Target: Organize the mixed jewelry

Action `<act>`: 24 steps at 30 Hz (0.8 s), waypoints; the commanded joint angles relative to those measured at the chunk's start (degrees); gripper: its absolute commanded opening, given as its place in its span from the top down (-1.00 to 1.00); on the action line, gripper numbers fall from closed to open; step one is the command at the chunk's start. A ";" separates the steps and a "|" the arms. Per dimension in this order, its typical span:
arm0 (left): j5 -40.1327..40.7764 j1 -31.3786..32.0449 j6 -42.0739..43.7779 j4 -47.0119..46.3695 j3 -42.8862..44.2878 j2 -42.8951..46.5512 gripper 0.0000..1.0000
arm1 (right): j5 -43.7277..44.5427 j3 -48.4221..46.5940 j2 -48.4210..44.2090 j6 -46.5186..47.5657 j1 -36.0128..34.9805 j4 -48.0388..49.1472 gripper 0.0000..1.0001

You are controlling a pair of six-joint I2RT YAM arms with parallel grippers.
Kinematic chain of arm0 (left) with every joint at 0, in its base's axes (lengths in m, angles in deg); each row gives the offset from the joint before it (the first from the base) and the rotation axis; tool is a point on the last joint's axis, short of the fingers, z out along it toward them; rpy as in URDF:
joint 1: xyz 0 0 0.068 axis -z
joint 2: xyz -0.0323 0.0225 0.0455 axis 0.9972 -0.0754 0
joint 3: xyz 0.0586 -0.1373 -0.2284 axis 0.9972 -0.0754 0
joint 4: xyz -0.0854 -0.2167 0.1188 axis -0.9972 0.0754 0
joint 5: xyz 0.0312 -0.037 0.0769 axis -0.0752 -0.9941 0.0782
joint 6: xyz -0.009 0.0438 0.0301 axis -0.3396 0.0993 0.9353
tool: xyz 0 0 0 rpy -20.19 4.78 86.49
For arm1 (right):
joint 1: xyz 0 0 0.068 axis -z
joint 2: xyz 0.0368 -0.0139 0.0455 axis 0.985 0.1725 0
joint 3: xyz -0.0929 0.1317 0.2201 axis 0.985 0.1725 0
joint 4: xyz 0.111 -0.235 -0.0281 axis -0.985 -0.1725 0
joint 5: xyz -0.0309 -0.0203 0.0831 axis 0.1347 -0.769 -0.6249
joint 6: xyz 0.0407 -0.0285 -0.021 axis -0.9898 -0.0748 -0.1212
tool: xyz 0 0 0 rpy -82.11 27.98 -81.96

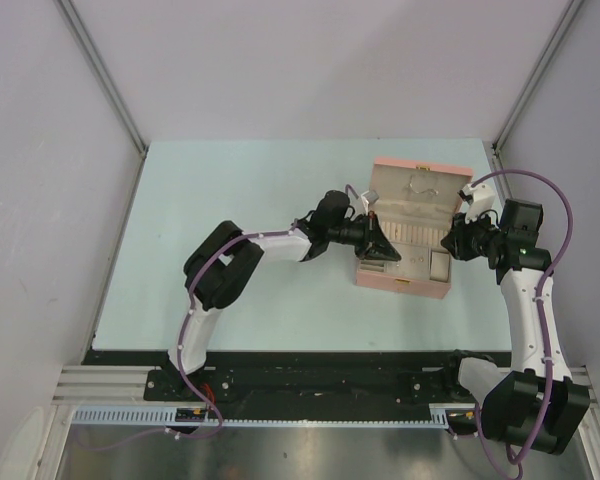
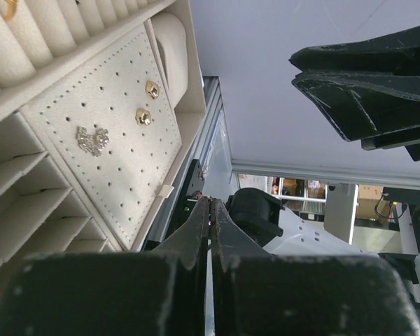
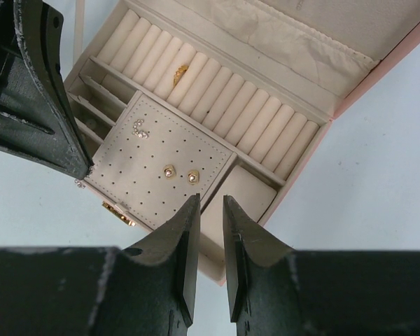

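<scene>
**Progress at this moment.** My left end effector point(image 2: 209, 204), fingers pressed together (on a speck or not, I cannot tell), sits at 9 o'clock of the open pink box point(image 1: 400, 290). My right end effector point(image 3: 210, 204), narrowly spread and empty, hovers at 3 o'clock. Already seated are two gold studs point(image 3: 169, 170) and a sparkling piece point(image 3: 138, 127) on the perforated pad point(image 3: 140, 185), and a gold ring point(image 3: 180, 70) in the rolls. A glinting speck point(image 3: 79, 183) beside my left tip seems unplaced.
</scene>
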 commanded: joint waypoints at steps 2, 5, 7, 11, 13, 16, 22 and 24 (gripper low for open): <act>0.53 -0.36 0.11 -2.14 0.83 -0.97 1.00 | -1.13 0.05 -0.80 0.63 0.34 0.14 0.51; 0.45 -0.36 0.11 -1.97 1.09 -1.50 0.99 | -1.13 -0.04 -0.88 0.55 0.43 0.14 0.51; 0.36 -0.36 0.20 -1.79 1.36 -1.85 1.00 | -1.13 0.05 -0.88 0.55 0.43 0.05 0.51; 0.27 -0.45 -0.06 -2.14 1.97 -2.46 0.99 | -1.30 0.05 -1.15 0.64 0.52 -0.13 0.51; 0.09 -0.36 -0.32 -2.49 2.15 -2.90 0.99 | -1.30 -0.04 -1.06 0.72 0.60 -0.30 0.51; -0.17 -0.36 -0.50 -2.67 2.50 -3.25 0.99 | -1.39 -0.04 -1.06 0.90 0.69 -0.39 0.51; -0.26 -0.36 -0.94 -3.02 3.64 -4.31 0.99 | -1.65 -0.04 -0.97 1.08 0.78 -0.39 0.51; -0.43 -0.36 -1.03 -3.02 4.08 -4.66 0.99 | -1.65 -0.04 -0.97 1.25 0.78 -0.48 0.51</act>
